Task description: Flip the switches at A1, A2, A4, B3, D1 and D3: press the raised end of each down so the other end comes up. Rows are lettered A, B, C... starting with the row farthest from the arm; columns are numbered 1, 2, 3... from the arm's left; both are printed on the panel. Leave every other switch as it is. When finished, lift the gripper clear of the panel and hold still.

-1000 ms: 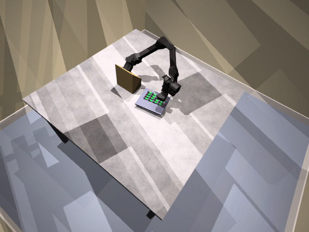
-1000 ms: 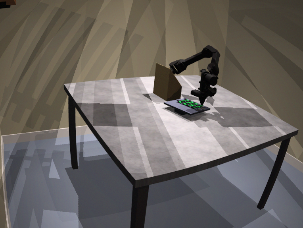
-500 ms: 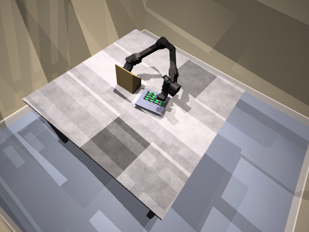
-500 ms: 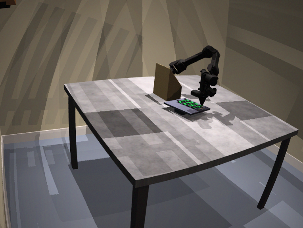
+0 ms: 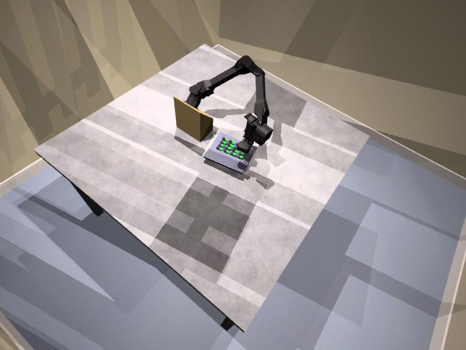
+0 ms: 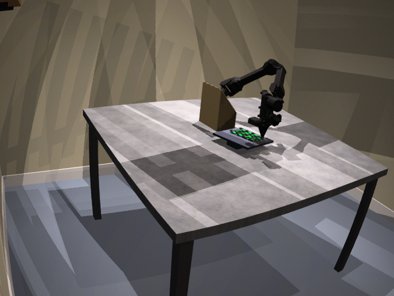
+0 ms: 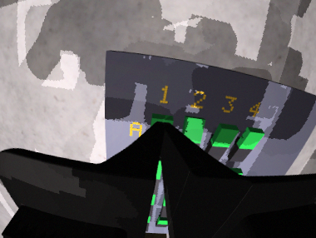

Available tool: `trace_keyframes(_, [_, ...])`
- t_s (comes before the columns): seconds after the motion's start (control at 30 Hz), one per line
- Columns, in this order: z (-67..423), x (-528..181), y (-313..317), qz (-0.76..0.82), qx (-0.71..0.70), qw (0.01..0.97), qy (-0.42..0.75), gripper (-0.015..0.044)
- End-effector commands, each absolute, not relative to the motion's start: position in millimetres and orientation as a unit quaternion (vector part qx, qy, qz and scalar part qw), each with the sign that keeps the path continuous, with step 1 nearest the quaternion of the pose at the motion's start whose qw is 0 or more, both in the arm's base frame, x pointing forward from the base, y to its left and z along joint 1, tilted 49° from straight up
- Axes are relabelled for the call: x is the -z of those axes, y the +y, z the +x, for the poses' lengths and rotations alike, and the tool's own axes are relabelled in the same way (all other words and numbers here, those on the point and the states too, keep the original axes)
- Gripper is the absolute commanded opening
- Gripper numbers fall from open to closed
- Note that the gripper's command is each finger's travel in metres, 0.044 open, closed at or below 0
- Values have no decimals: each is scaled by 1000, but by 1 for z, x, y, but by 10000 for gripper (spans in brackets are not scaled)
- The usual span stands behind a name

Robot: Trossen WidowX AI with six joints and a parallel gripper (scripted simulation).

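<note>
The grey-blue switch panel point(image 5: 222, 161) point(image 6: 226, 135) point(image 7: 120, 83) carries rows of green and black switches and yellow labels. My gripper point(image 6: 262, 136) point(image 7: 161, 128) is shut and empty. Its tips are low over the panel at the A1 switch point(image 7: 162, 119), at or just above it; contact cannot be told. Only A1's dark green far end shows. The A2 switch point(image 7: 194, 130) shows a bright green face, its near part hidden. The A3 switch point(image 7: 224, 136) and the A4 switch point(image 7: 251, 138) show green far parts and dark near parts. Rows B to D are mostly hidden by the fingers in the wrist view.
A tan angled block point(image 5: 193, 121) point(image 6: 209, 108) stands on the table point(image 5: 279, 259) point(image 6: 255, 197) between the arm's base and the panel's column 4 side or near side; which is hard to tell. The arm point(image 5: 260, 90) point(image 6: 253, 75) arches over to the panel.
</note>
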State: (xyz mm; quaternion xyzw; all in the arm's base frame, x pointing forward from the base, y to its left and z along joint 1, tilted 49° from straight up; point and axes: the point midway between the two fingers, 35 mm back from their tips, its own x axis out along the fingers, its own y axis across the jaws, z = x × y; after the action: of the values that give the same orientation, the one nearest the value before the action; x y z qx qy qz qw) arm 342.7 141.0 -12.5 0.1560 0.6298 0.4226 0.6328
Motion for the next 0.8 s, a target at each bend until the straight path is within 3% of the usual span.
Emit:
trace_keyframes(0.0, [342,13,143,157,-423,632,631,0])
trace_keyframes(0.47, [342,14,144,157,-423,632,631,0])
trace_keyframes(0.63, [350,-26,97,161,-420,640,623,0])
trace_keyframes(0.77, [350,-28,95,162,-420,640,623,0])
